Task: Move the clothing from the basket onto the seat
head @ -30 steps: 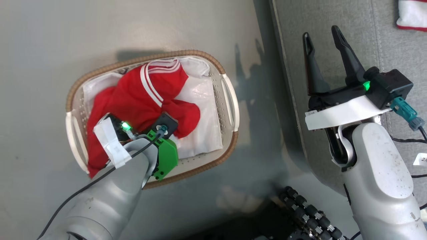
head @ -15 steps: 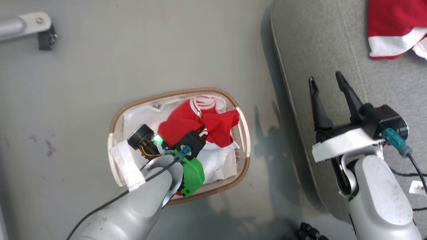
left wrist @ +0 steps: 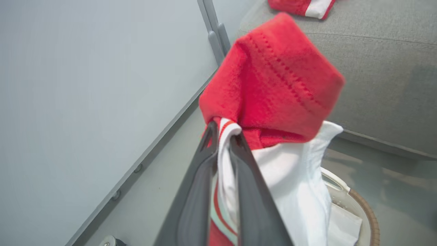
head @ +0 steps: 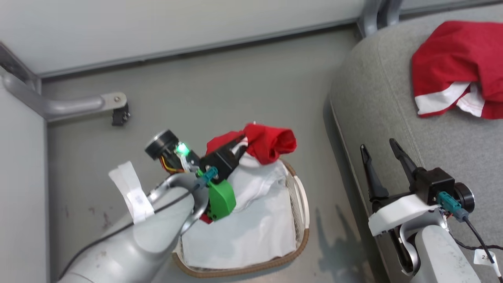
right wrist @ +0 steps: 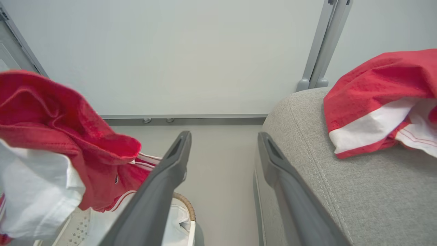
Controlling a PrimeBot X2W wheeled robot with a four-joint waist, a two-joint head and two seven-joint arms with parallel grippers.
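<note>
Pinching red garment (head: 271,141), left gripper (left wrist: 223,131) now raised above basket (head: 303,204); right gripper (head: 377,144) spread near seat (head: 377,98).

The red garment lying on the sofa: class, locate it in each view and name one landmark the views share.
Head view: red garment at upper right, on the sofa.
Left wrist view: garment at the top edge, right of centre, cut off.
Right wrist view: garment at the right edge.
Shared landmark: the grey sofa beneath it.
</note>
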